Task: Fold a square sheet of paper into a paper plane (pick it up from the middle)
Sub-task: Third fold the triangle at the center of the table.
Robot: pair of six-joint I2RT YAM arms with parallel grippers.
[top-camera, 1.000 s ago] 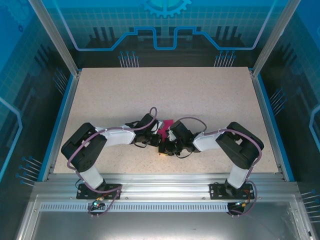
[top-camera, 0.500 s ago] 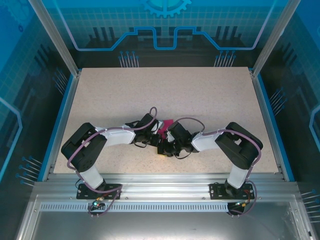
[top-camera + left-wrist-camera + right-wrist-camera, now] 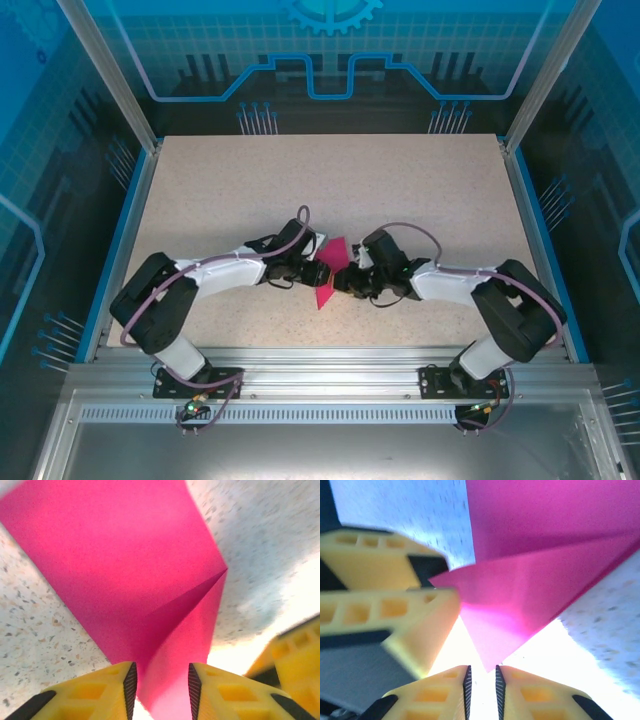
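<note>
Evidently mid-fold: the creased square sheet of paper sits between the grippers on the table, left gripper parted astride it, right gripper narrowly parted, seemingly empty. Next: press the crease.

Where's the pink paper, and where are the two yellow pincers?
pink paper (image 3: 328, 272), top view, its middle.
left pincer (image 3: 161, 687), left wrist view, gap between its fingertips.
right pincer (image 3: 482, 680), right wrist view, gap between its fingertips.

Soft blur, blown-out white glare below
</note>
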